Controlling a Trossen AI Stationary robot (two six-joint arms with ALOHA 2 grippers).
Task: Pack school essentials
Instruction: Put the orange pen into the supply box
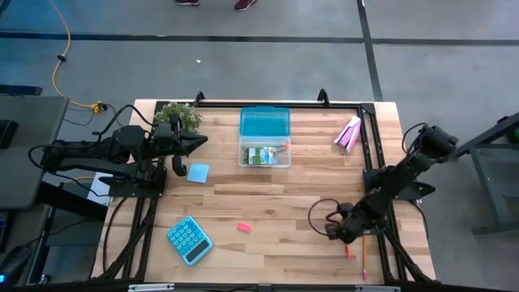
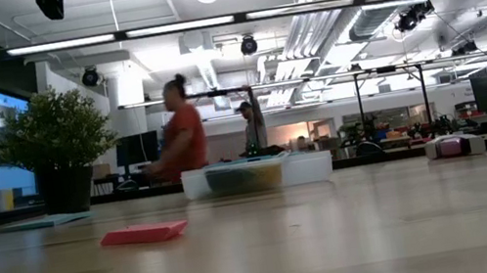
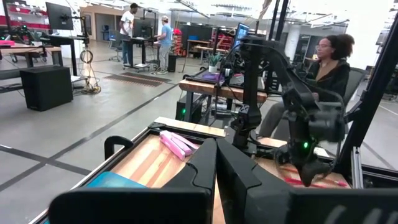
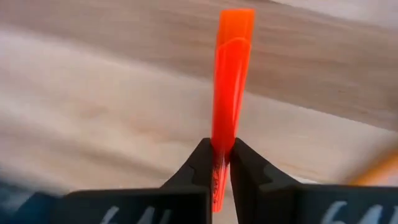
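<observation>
The pink-red pen lies near the table's right front, with my right gripper shut on it. In the high view that gripper slants down over the pen. A thin pencil lies just to the right of it. The pink eraser and the light-blue note pad lie flat on the wood. My left gripper hovers shut and level at the far left, touching nothing. My right gripper pinches the pen's shaft between its two fingertips. The fingers come from above, slanting down. The pen runs on past them to its free end, close over the wood; whether it is lifted clear I cannot tell.
A clear box with its teal lid open stands at the far middle, with green items inside. A teal calculator lies near the front left. A pink-and-white packet lies at the far right, and a potted plant stands at the far left.
</observation>
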